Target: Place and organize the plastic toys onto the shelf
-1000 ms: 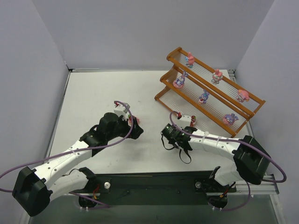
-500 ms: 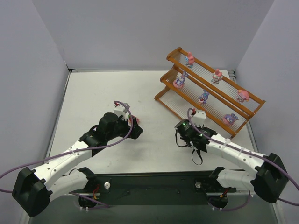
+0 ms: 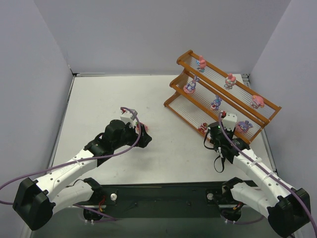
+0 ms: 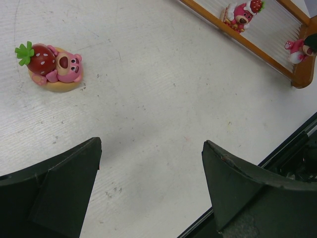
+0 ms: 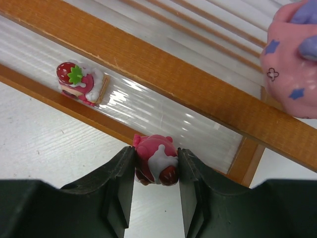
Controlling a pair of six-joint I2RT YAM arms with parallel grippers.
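One toy in hand: the right end effector (image 5: 156, 171) is pinched partway closed on the pink held toy (image 5: 154, 157), one finger on each flank, and the grip looks square.
Where it hangs: at the low tier of the shelf (image 5: 163, 69), right over the front rail (image 5: 29, 82) and not over the rods (image 5: 148, 109). By my read it is not set down yet.
Neighbours: the cake toy (image 5: 79, 82) stands on that same tier to the left, apart from the held one. The star toy (image 5: 290, 64) looms at upper right, beyond the wide rail.
Step in hand: the placing itself, I'd say, just short of the release.
Doing it well: carry the toy a touch deeper so its base clears the front rail and sits over the rods. Then lower it level until the base bears across several rods.
Release: open only once it rests, and only a little. Then draw straight back along the fingers so neither pad drags this light thing over.
Risk: the rods are thin with gaps between, so a tilted base could tip or wedge.
Spacing: hold the gap to the cake toy so the row reads tidy.
Left side: the left end effector (image 4: 151, 148) is spread wide with nothing in it, over the bench (image 4: 148, 89).
Left to shelve: the bear toy (image 4: 52, 67) lies on the bench, ahead and left of those fingers, not between them.
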